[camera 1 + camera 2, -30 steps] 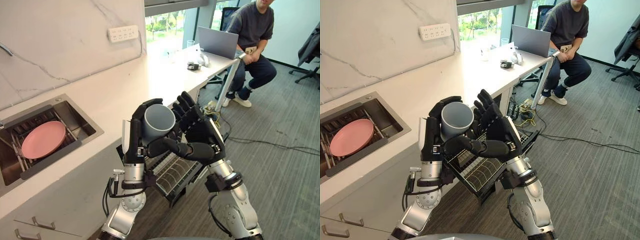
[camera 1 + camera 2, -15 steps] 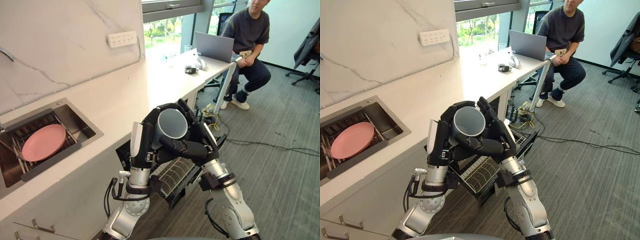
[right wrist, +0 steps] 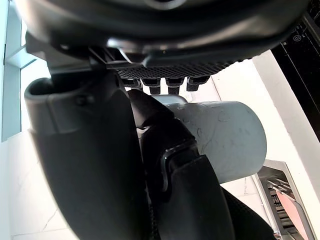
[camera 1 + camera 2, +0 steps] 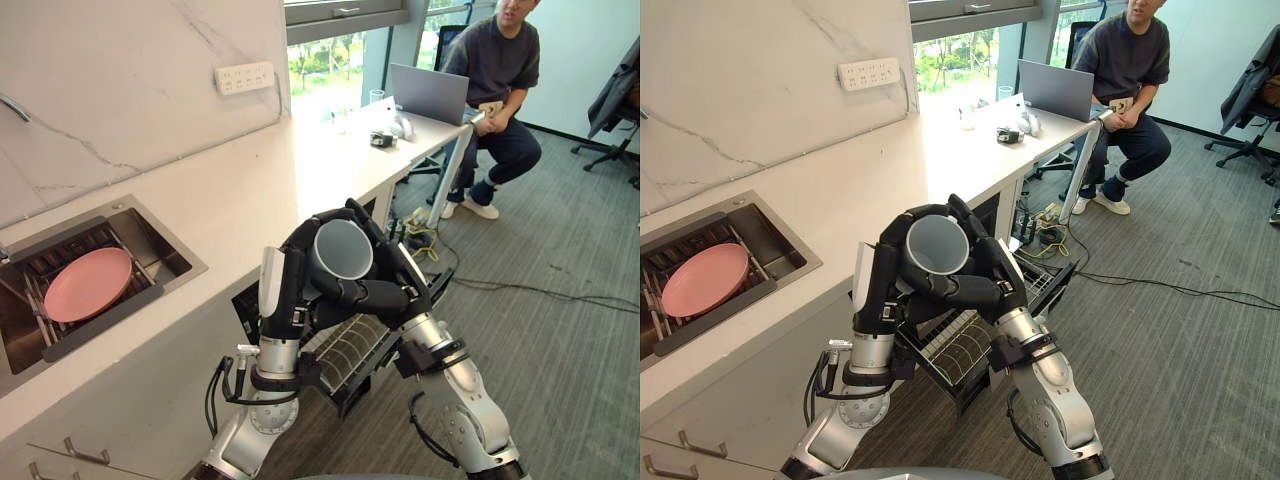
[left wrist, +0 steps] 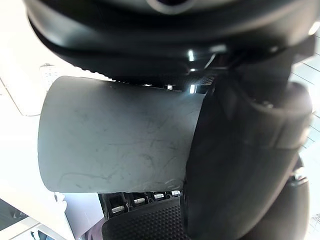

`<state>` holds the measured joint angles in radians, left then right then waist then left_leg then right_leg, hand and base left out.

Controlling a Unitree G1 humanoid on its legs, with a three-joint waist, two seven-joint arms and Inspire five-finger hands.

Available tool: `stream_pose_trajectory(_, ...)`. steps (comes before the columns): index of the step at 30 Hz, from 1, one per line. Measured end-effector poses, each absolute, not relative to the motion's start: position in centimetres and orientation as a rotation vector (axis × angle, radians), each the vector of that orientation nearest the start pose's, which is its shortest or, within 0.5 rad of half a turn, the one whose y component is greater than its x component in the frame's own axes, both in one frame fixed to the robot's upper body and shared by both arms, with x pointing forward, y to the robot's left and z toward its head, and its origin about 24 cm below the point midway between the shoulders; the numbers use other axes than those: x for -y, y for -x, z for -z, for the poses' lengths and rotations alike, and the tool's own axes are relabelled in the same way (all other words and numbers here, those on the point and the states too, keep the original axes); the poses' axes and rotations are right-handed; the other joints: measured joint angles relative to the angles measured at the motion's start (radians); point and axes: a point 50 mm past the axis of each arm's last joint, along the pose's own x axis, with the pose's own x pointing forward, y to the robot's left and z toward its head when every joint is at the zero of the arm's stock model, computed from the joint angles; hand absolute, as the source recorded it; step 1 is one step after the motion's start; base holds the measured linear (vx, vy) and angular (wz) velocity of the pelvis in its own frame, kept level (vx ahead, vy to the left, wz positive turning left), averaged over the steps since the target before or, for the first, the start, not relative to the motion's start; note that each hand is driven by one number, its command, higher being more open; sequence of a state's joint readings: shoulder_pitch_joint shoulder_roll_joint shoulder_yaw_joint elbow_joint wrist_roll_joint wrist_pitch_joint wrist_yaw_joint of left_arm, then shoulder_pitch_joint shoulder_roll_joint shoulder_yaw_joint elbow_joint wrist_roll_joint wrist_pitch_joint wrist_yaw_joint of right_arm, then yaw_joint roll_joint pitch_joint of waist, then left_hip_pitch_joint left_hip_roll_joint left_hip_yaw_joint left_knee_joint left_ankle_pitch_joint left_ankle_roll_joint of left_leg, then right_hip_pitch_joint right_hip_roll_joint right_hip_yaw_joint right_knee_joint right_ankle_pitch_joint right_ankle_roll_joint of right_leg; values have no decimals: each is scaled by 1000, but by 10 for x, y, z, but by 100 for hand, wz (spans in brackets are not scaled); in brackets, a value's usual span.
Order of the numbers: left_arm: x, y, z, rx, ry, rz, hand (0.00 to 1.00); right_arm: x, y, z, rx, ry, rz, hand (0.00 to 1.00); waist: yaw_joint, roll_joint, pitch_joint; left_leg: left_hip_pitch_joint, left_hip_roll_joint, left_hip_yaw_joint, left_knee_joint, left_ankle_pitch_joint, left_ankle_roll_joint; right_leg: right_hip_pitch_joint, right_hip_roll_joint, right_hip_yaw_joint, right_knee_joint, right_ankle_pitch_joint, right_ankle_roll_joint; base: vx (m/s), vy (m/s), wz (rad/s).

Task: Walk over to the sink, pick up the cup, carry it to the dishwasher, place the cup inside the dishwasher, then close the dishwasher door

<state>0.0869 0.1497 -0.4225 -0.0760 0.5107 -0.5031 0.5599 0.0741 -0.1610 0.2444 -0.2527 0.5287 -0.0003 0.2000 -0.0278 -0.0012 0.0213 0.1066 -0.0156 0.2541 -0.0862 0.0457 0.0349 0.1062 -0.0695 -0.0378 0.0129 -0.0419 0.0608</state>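
Grey carpeted floor takes up the right side, and a white marbled wall stands at the left behind a long white surface that runs away toward a window. At the far end of the surface a person in dark clothes sits beside it, with an open laptop on the surface just in front of them. A steel sink is set into the near left part of the surface. Below the surface's front edge a wire rack stands pulled out over the floor, with no dishes visible in it. The left robot hand and the right robot hand meet in the air above the rack, just out from the surface's edge. The left is curled round the cup from its left side and the right is still open at its right side, with the right thumb across beneath the cup's mouth. A pink plate lies in the sink, well apart from the robot hands. The grey cup is held in the left robot hand, tilted, its open mouth turned up toward the head camera. A white socket strip is fixed to the wall above the surface.
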Motion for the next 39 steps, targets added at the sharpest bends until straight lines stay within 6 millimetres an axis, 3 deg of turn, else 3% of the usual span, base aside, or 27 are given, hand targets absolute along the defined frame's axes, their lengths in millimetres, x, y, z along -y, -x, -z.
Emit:
stream_pose_trajectory(11,-81,-200,-77,649,-338,51,0,109,-228,-79,90,-397,-533,100,-1,-3,-2,-6,0,-3,0,7,1,-5,0,-3,0,5,0,0,0,0)
stream_pose_trajectory(12,-82,-199,-76,649,-342,52,0,110,-228,-78,79,-401,-538,0,-1,-4,-3,-8,0,-4,0,8,1,-7,0,-4,0,6,0,0,0,0)
stream_pose_trajectory(30,-87,-196,-69,644,-380,37,0,122,-232,-77,29,-320,-531,0,-5,-16,-10,-22,0,-14,-5,23,0,-18,-1,-15,-2,16,-2,-2,-2,1)
stream_pose_trajectory(31,-87,-196,-69,645,-381,36,100,122,-232,-77,30,-320,-531,0,-5,-16,-10,-23,0,-14,-5,23,0,-18,-1,-16,-3,16,-2,0,0,0)
stream_pose_trajectory(39,-81,-194,-71,664,-358,57,100,121,-234,-77,31,-346,-456,0,-6,-17,-11,-28,0,-13,-4,25,-2,-22,0,-15,-7,20,-3,0,0,0)
